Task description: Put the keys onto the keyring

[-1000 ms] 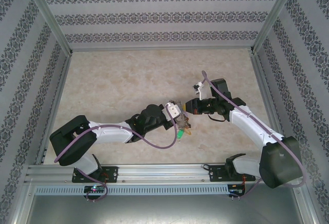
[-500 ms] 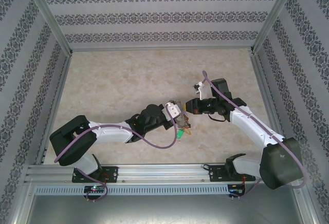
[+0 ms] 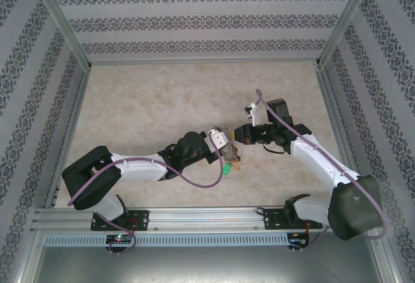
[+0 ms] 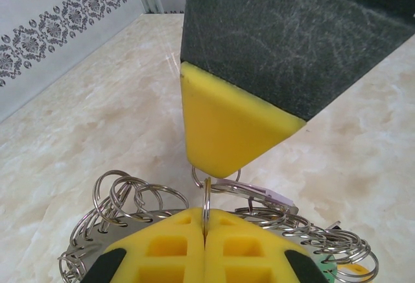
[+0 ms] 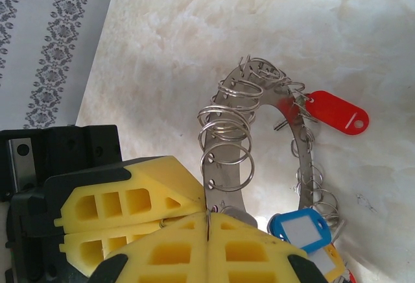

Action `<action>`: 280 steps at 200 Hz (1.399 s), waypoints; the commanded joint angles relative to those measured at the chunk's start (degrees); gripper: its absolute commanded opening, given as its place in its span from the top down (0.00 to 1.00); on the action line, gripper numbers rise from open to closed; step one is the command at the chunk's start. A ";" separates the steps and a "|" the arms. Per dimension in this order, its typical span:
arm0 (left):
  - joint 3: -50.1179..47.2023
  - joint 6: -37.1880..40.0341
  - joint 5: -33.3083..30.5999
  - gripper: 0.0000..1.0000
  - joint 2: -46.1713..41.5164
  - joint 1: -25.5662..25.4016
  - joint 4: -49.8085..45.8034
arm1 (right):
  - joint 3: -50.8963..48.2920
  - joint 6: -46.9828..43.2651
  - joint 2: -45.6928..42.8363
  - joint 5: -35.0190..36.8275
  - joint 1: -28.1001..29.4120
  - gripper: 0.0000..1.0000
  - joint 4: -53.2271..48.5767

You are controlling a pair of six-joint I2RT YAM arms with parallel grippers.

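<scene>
The left tool [image 4: 205,221] has its yellow pads pressed together on a thin wire loop of the flat grey doughnut-shaped metal keyring [image 4: 87,247]. The right tool [image 5: 207,228] meets it tip to tip from 3 o'clock and likewise pinches a rim loop, crowding the ring's near edge. In the right wrist view, a red-headed key [image 5: 334,112] hangs at the ring's 2 o'clock and a blue-headed key [image 5: 299,228] at 5 o'clock. From above, a green-headed key [image 3: 228,171] dangles at 6 o'clock over the beige marbled counter [image 3: 162,101].
</scene>
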 commanded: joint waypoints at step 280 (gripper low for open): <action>2.10 1.18 -0.30 1.00 -3.24 0.65 -3.29 | 0.40 -3.44 -4.37 5.25 1.46 1.00 -2.05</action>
